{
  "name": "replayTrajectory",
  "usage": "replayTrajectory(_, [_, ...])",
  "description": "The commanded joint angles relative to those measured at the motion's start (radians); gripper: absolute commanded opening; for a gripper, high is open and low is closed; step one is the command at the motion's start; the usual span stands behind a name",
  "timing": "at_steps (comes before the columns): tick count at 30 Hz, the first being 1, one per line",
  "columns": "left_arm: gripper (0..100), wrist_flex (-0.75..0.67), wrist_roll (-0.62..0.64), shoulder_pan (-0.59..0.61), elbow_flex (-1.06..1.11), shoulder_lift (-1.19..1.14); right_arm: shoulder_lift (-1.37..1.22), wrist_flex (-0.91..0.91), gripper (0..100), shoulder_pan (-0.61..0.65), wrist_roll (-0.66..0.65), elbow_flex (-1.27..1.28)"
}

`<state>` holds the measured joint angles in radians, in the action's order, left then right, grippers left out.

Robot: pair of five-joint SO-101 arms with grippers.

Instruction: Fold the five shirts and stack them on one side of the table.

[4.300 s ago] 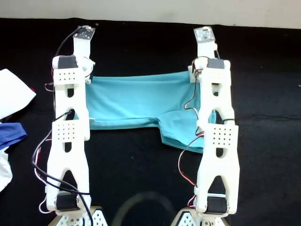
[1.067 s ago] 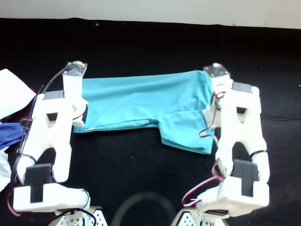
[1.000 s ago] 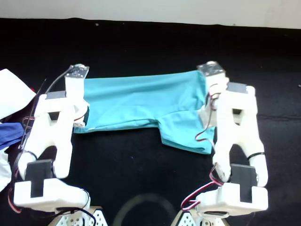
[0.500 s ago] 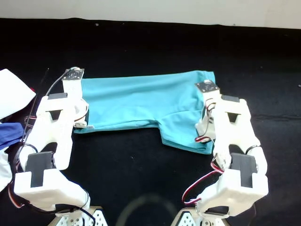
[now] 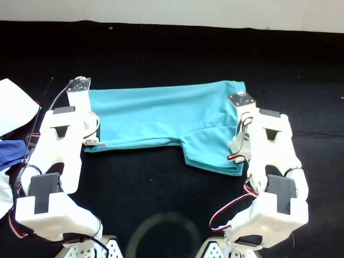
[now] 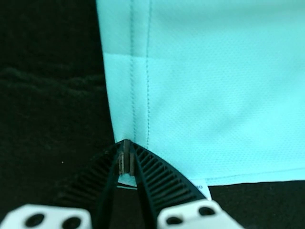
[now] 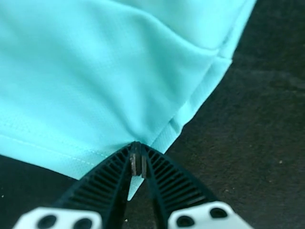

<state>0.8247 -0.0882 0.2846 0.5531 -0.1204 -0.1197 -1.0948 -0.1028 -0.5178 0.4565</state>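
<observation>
Shirt position: teal shirt (image 5: 161,115) is laid out in a wide band across the middle of the counter (image 5: 172,54), between the two arms. A folded section near its right end reaches closer to the arm bases than the rest.
Left arm: left arm (image 5: 62,140) is stationed at the shirt's left end, with its wrist over the left edge of the fabric.
Left jaws: pressed together, empty, on top of fabric. In the left wrist view the tips rest on top of a hemmed corner of the teal shirt (image 6: 205,95), just beside a double line of stitching. Black counter (image 6: 47,95) is seen directly alongside that edge.
Right arm: right arm (image 5: 269,156) is stationed at the shirt's right end, with its wrist over the right edge.
Right jaws: pressed together, empty, on top of fabric. In the right wrist view the tips rest on top of a layered edge of the teal shirt (image 7: 109,71), where several folds are stacked one on another. Black counter (image 7: 257,119) is seen beside it.
Lift: the edges under the tips are not raised off the counter.
Other garments: a white garment (image 5: 15,107) and a blue garment (image 5: 12,152) are lying at the counter's left side, near the left arm and apart from the teal shirt.
Surroundings: a pale wall (image 5: 172,9) is noted beyond the counter's far edge.
</observation>
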Motion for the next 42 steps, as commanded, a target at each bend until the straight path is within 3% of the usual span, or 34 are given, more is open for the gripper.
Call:
replayTrajectory(1, [1, -0.018, 0.017, 0.039, -0.002, 0.007, 0.004, 0.005, 0.7, -0.033, -0.011, -0.071])
replayTrajectory(5, [1, -0.018, 0.091, 0.065, -0.005, 0.008, 0.002, -0.012, 0.7, -0.064, -0.014, -0.090])
replayTrajectory(17, [1, 0.002, 0.094, 0.024, -0.008, 0.114, 0.047, -0.054, 0.7, -0.038, -0.009, -0.099])
replayTrajectory(26, [1, 0.109, 0.094, -0.056, 0.005, 0.377, 0.213, -0.111, 0.7, 0.128, 0.068, -0.048])
replayTrajectory(31, [1, 0.051, 0.091, -0.050, 0.122, 0.381, 0.143, -0.007, 0.7, 0.150, 0.068, 0.048])
replayTrajectory(42, [1, -0.157, 0.094, 0.019, 0.300, 0.380, -0.016, 0.018, 0.7, -0.012, 0.000, -0.033])
